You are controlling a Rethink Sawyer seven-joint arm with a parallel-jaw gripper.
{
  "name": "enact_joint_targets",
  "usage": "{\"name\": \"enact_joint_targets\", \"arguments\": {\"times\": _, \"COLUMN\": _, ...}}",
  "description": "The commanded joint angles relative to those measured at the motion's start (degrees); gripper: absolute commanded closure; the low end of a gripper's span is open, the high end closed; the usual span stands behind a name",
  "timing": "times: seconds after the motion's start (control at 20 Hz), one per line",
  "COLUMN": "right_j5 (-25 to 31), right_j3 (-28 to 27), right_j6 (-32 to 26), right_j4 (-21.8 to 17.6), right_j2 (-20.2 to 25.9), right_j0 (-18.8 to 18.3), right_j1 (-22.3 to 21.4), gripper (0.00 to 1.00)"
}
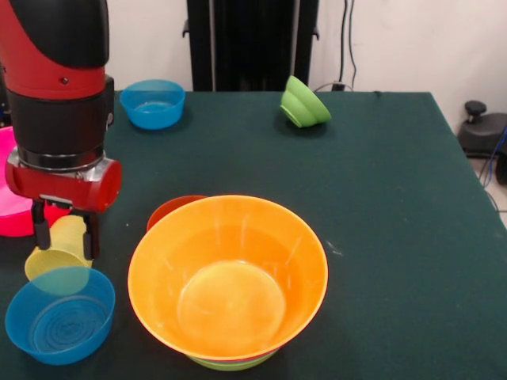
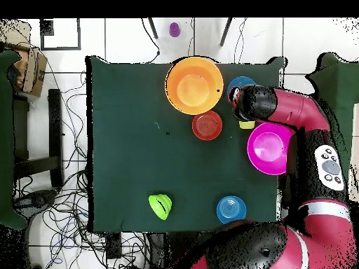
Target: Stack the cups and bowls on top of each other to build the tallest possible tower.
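Note:
My gripper (image 1: 67,247) hangs low at the table's left in the front view. Its two dark fingers (image 1: 40,229) press either side of the yellow cup (image 1: 54,266), which is tilted with its mouth towards the camera. From overhead, the cup (image 2: 247,125) peeks out beside the arm's wrist. The tower (image 1: 228,277) stands front centre, with a big orange bowl on top and a lime green rim (image 1: 234,364) at the bottom. A small blue bowl (image 1: 59,321) sits just in front of the cup. A red-orange bowl (image 1: 176,207) is behind the tower.
A pink bowl (image 1: 14,198) lies at the left edge behind the gripper. At the far side are a second blue bowl (image 1: 153,103) and a lime green bowl (image 1: 305,101) tipped on its side. A small purple object (image 2: 174,29) sits off the table.

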Motion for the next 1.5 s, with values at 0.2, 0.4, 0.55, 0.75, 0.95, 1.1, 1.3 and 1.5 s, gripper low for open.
{"name": "enact_joint_targets", "arguments": {"times": 0.2, "right_j5": 1.21, "right_j3": 0.27, "right_j6": 3.82, "right_j4": -2.56, "right_j2": -2.93, "right_j0": 4.41, "right_j1": 5.44, "gripper": 0.00}}
{"name": "enact_joint_targets", "arguments": {"times": 0.4, "right_j5": 1.39, "right_j3": 0.06, "right_j6": 3.75, "right_j4": -1.90, "right_j2": -3.69, "right_j0": 4.96, "right_j1": 5.41, "gripper": 0.00}}
{"name": "enact_joint_targets", "arguments": {"times": 0.55, "right_j5": 1.45, "right_j3": 0.16, "right_j6": 3.18, "right_j4": -1.19, "right_j2": -3.85, "right_j0": 4.96, "right_j1": 5.16, "gripper": 0.00}}
{"name": "enact_joint_targets", "arguments": {"times": 0.75, "right_j5": 0.73, "right_j3": 0.76, "right_j6": 2.55, "right_j4": -0.32, "right_j2": -3.48, "right_j0": 4.39, "right_j1": 4.80, "gripper": 0.00}}
{"name": "enact_joint_targets", "arguments": {"times": 0.95, "right_j5": 1.90, "right_j3": 1.56, "right_j6": 0.16, "right_j4": 0.72, "right_j2": -1.93, "right_j0": 2.91, "right_j1": 4.03, "gripper": 0.00}}
{"name": "enact_joint_targets", "arguments": {"times": 1.1, "right_j5": 8.14, "right_j3": 0.52, "right_j6": -8.79, "right_j4": 0.57, "right_j2": 0.66, "right_j0": 0.73, "right_j1": 3.81, "gripper": 0.00}}
{"name": "enact_joint_targets", "arguments": {"times": 1.3, "right_j5": 15.53, "right_j3": -1.97, "right_j6": -21.43, "right_j4": -3.24, "right_j2": 1.67, "right_j0": -0.73, "right_j1": 2.30, "gripper": 0.00}}
{"name": "enact_joint_targets", "arguments": {"times": 1.5, "right_j5": 19.66, "right_j3": -2.36, "right_j6": -26.85, "right_j4": -4.58, "right_j2": 2.88, "right_j0": -2.22, "right_j1": 1.32, "gripper": 0.00}}
